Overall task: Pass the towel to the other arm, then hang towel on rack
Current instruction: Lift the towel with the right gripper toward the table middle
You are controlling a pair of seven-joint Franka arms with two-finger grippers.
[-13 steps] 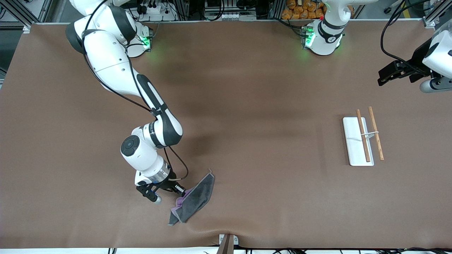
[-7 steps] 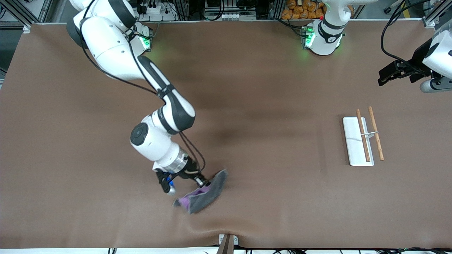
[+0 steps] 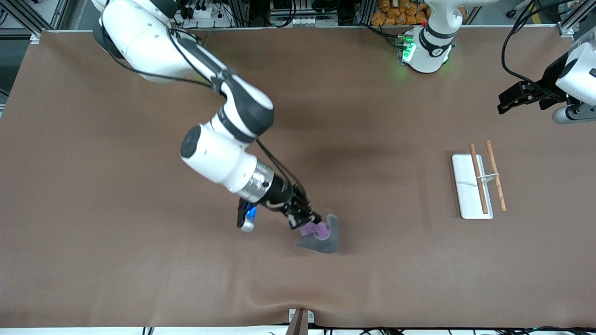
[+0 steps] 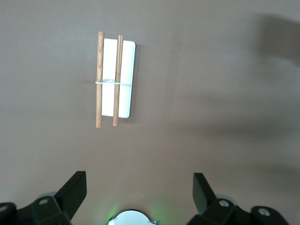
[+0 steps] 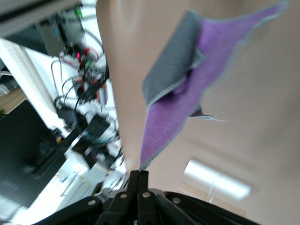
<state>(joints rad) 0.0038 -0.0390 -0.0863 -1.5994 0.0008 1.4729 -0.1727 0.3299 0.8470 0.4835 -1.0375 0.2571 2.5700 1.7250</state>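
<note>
Right hand carrying the towel over the middle of the counter, loads of open brown surface around it.

One towel (image 3: 321,236), pinched by a corner in the clamped right hand (image 3: 308,222), dangling grey and purple above the counter (image 3: 93,209) nearer the front edge. One rack (image 3: 471,186) sits flat toward the left arm's end, well apart, with two wooden rods and one wire bracket. Left hand (image 4: 139,187) hangs above the rack's end of the counter, fingers spread wide, holding nothing.

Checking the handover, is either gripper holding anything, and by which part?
The right gripper is shut on the towel, pinching one corner. The left gripper is open and empty.
</note>
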